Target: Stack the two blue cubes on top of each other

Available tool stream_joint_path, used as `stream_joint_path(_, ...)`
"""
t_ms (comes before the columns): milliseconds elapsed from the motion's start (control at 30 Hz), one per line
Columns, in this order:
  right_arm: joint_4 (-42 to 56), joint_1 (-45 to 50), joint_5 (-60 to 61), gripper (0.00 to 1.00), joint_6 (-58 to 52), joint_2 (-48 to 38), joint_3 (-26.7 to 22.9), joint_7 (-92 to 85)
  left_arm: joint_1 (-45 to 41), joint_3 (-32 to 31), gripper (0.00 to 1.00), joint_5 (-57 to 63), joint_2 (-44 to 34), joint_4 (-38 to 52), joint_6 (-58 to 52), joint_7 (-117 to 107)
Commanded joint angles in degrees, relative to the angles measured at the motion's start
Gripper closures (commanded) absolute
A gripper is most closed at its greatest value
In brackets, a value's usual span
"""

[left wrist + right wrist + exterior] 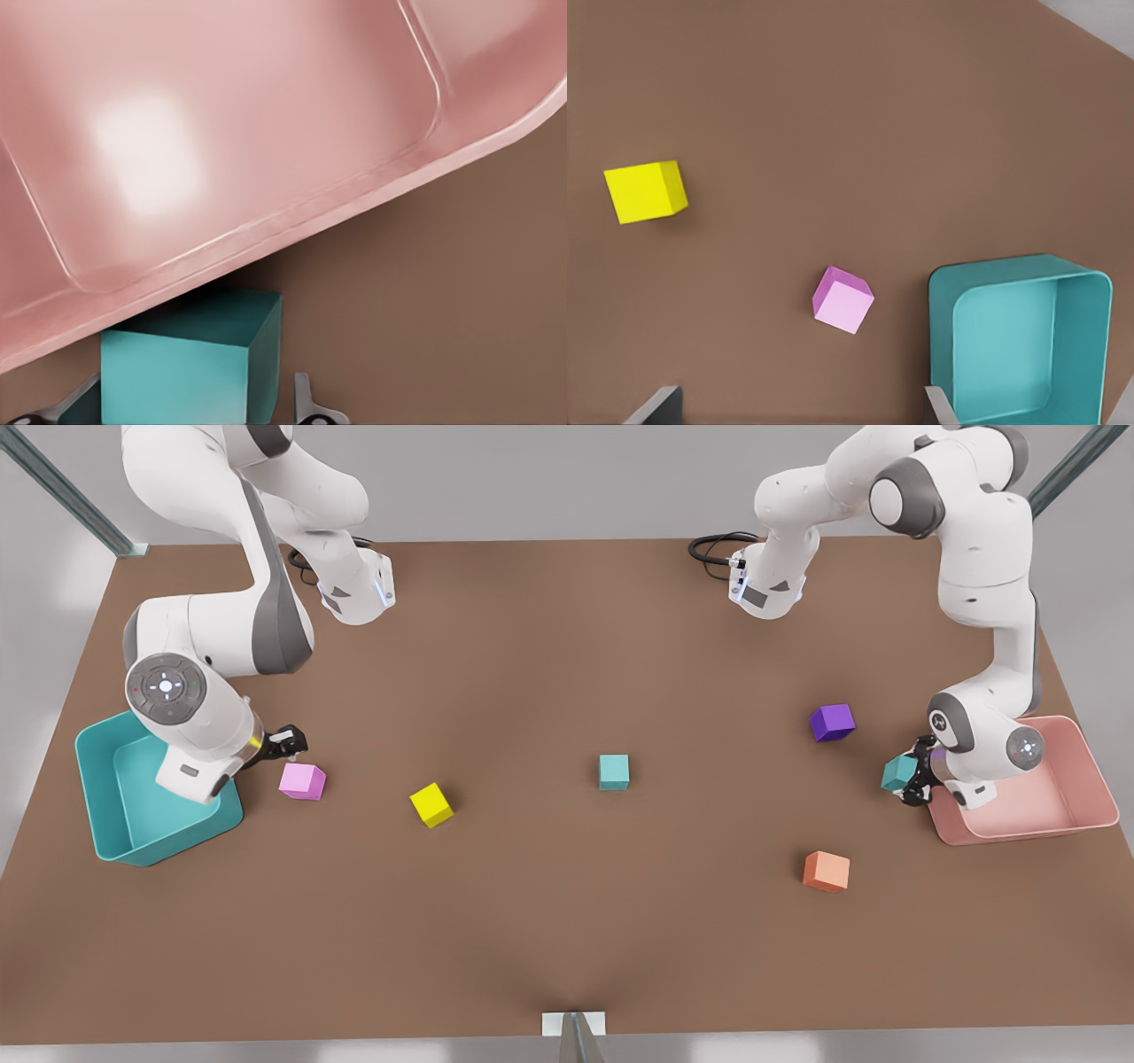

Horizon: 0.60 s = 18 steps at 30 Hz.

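Observation:
One blue cube (pixel 614 771) rests on the brown table near the middle. The other blue cube (pixel 899 772) (pixel 190 363) sits tilted between the fingers of my left gripper (pixel 912 781) (pixel 190 409), which is shut on it right beside the pink bin (pixel 1094 779) (pixel 221 133) at the front view's right. My right gripper (pixel 285 742) (pixel 797 416) hangs open with nothing in it at the front view's left, above the table between the teal bin (pixel 97 779) (pixel 1081 354) and a pink cube (pixel 302 781) (pixel 842 300).
A yellow cube (pixel 431 804) (pixel 646 190) lies left of centre. A purple cube (pixel 832 722) and an orange cube (pixel 826 871) lie toward the front view's right. Both arm bases stand at the table's far edge.

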Motion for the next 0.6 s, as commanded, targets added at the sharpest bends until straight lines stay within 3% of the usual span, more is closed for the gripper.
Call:
stream_joint_path(0, 0.03, 0.02, 0.15, 0.0, 0.0, -0.04, 0.07, -5.73, 0.19, -0.01, 0.0, 0.06, 0.22, 0.02, 0.58, 0.59)
stream_joint_path(100, 0.03, 0.02, 0.15, 0.0, 0.0, -0.04, 0.07, -5.73, 0.28, -0.01, 0.0, -0.73, 0.75, 0.02, 0.66, 0.5)
stream_joint_path(233, 0.11, 0.02, -0.03, 0.0, -0.09, -0.04, 0.07, -5.73, 0.19, -0.01, 0.32, -0.82, 0.93, 0.02, 0.58, 0.59)
stream_joint_path(367, 0.03, 0.02, 0.06, 0.0, 0.0, -0.04, 0.07, -5.73, 0.1, -0.36, 0.46, -0.82, -0.39, -0.06, -0.39, 0.41)
stream_joint_path(567, 0.03, 0.02, 0.15, 0.0, 0.0, 0.57, 0.07, -5.64, -4.64, -3.7, 0.45, -1.26, -8.38, 0.02, -11.81, -5.46)
